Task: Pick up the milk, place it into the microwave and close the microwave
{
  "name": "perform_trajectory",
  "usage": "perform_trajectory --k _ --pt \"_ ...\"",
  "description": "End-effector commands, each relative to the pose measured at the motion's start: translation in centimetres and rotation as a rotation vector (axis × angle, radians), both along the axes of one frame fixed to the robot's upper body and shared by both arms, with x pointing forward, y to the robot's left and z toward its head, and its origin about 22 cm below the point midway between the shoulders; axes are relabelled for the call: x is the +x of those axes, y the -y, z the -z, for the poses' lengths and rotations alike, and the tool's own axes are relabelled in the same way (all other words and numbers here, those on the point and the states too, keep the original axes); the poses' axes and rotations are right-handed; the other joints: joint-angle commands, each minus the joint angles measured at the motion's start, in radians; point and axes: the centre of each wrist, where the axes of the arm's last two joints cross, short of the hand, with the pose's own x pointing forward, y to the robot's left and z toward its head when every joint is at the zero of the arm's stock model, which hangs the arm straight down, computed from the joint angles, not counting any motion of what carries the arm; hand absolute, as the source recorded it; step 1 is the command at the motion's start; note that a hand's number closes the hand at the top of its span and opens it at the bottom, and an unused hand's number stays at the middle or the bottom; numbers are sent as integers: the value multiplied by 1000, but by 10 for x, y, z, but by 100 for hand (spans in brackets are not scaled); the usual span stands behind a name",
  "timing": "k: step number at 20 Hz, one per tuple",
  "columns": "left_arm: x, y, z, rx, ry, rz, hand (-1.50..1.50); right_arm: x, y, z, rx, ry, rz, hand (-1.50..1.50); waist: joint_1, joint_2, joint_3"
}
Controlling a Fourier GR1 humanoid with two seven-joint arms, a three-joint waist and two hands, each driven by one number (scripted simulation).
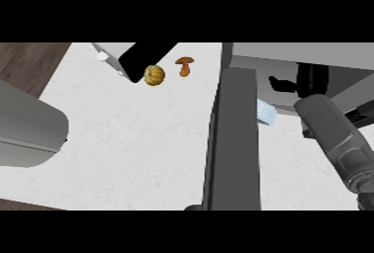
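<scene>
I see my right hand inside the microwave, but I cannot tell its grasp. The milk lies just below those fingers, beside the open door, at the cavity's front edge.

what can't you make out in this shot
- Pale blue carton, probably the milk: head view, mostly hidden behind the open dark grey microwave door.
- Black right hand: head view, dark against the grey microwave body; whether it holds anything is unreadable.
</scene>
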Motion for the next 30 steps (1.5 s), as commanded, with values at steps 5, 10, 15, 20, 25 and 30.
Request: perform_trajectory --k 5,10,15,20,25,30 --pt "3 -3 6 28 -29 -10 -150 7 -19 -8 -17 31 -142 -150 13 -4 5" --pt "15 7 6 47 -51 99 -150 17 -32 -24 42 38 -256 -150 1 -2 5" --pt "22 10 11 52 -35 139 -150 12 -34 -14 151 -9 -328 -150 -7 -6 4" --pt "30 21 11 46 -26 231 -150 12 -41 -11 282 9 -404 -150 -22 -14 4" --pt "34 31 14 42 -32 255 -150 -1 -45 15 447 -9 -467 -150 -50 -29 3" --pt "46 46 21 36 -28 298 -150 -9 -51 29 593 -21 -538 -150 -77 -42 1"
